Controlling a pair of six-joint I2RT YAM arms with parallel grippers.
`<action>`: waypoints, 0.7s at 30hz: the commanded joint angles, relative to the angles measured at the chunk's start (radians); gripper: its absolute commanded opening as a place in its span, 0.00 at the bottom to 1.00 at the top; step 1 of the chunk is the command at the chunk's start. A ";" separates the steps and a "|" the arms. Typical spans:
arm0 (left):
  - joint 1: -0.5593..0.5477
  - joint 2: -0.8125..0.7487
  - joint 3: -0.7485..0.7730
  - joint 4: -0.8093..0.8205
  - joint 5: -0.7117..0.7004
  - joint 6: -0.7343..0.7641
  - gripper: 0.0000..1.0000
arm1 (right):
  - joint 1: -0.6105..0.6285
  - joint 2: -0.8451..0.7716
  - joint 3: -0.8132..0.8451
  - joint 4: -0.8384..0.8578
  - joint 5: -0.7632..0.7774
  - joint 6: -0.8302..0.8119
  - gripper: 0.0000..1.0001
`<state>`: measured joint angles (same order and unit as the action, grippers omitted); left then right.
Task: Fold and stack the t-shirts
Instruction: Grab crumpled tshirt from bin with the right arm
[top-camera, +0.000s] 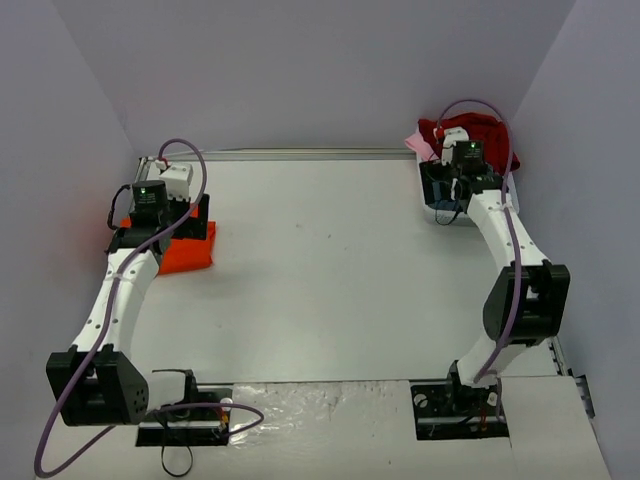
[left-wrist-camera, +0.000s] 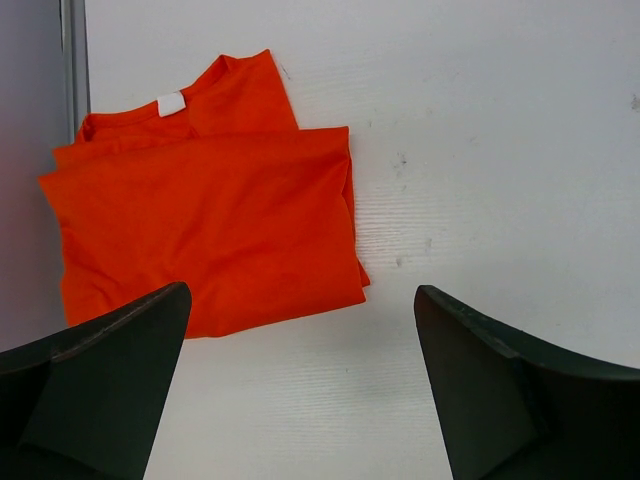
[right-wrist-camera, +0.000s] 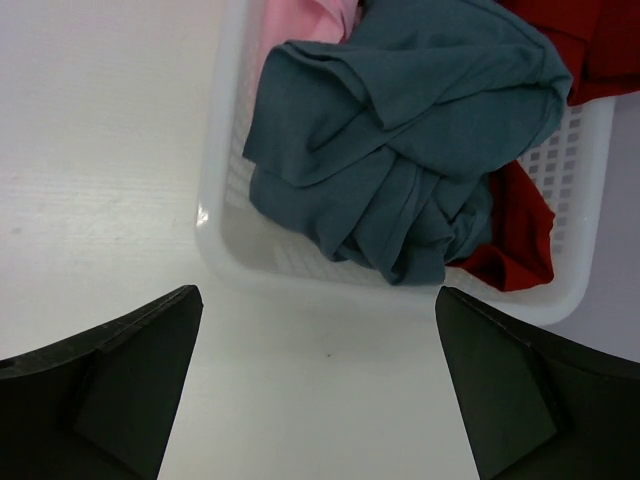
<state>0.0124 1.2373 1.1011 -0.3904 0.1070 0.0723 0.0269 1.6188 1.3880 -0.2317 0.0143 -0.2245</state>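
Note:
The orange t-shirt lies folded flat on the table at the left; it also shows in the top view. My left gripper is open and empty just above and beside its near edge. The slate blue-grey t-shirt lies crumpled in the white basket with the dark red t-shirt and the pale pink t-shirt. My right gripper is open and empty over the table just in front of the basket. In the top view the red shirt hangs over the basket's far side.
The table's back edge rail runs along the grey wall. The left wall stands close beside the orange shirt. The arm bases sit at the near edge.

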 joint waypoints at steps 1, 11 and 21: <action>-0.002 -0.019 0.020 0.001 0.002 -0.003 0.94 | -0.002 0.088 0.092 0.011 0.134 -0.027 1.00; 0.000 -0.021 0.013 0.001 -0.030 0.011 0.94 | -0.002 0.386 0.285 -0.003 0.242 0.001 1.00; -0.002 0.019 0.002 0.019 -0.056 0.021 0.94 | -0.034 0.565 0.439 -0.004 0.283 0.005 0.99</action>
<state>0.0124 1.2434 1.0988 -0.3878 0.0742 0.0788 0.0093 2.1555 1.7584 -0.2207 0.2539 -0.2329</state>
